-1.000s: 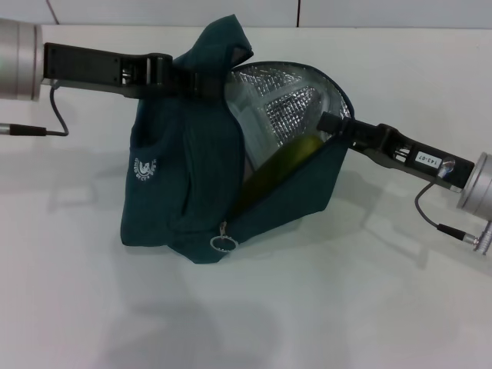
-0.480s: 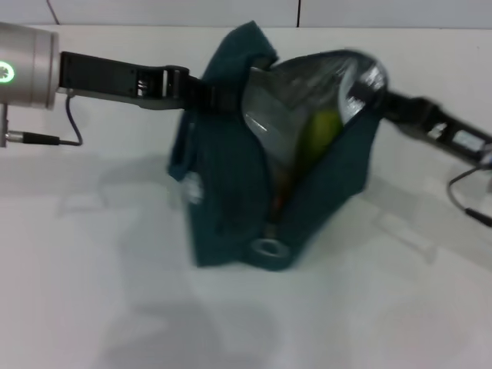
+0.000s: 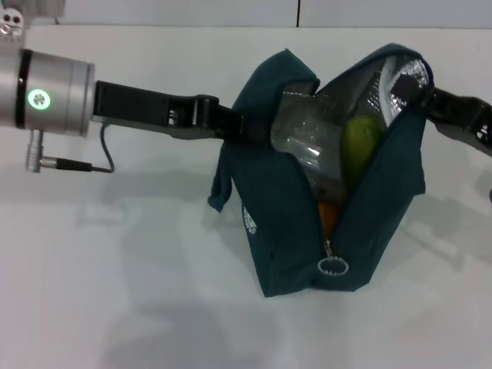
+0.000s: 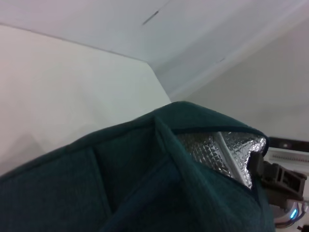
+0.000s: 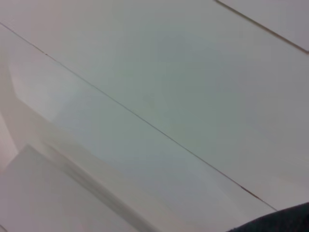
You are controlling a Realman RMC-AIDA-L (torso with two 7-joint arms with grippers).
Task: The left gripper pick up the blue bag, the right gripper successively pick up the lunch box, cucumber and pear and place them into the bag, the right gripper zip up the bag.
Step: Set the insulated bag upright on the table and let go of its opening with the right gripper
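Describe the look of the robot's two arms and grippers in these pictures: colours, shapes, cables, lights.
The left gripper is a black claw on a flat black link, joined to a silver cylindrical wrist with a glowing green light; a thin black cable loops beneath it from a silver plug. The right gripper is also black and angular, with only its dark link in the head view.

Blue bag [image 3: 307, 231] shifted right, now upright; pear [image 3: 329, 215] visible.
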